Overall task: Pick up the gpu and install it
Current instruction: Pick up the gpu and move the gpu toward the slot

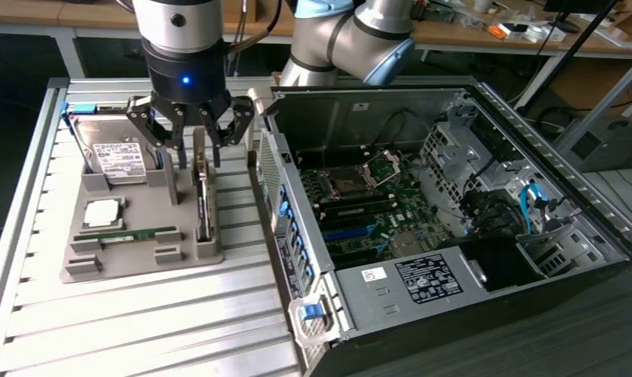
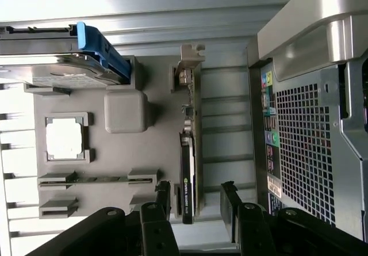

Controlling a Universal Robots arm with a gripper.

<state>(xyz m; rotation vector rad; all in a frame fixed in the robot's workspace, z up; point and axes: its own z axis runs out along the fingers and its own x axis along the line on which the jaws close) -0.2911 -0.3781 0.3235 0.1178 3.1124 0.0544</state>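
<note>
We see gripper [image 1: 195, 153] over the grey tray [image 1: 127, 259], fingers [image 2: 163, 195] spread either side of the gpu [image 2: 188, 152] standing on edge in its slot, exterior view gives us the open case [image 1: 337, 118] and motherboard [image 1: 363, 200], wrist view the gpu's silver bracket [image 2: 190, 66].

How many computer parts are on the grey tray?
4: a hard drive at the far end, a square chip in the middle, a green memory stick nearer the camera, and the gpu standing on edge beside the computer case. None looks hidden.
</note>
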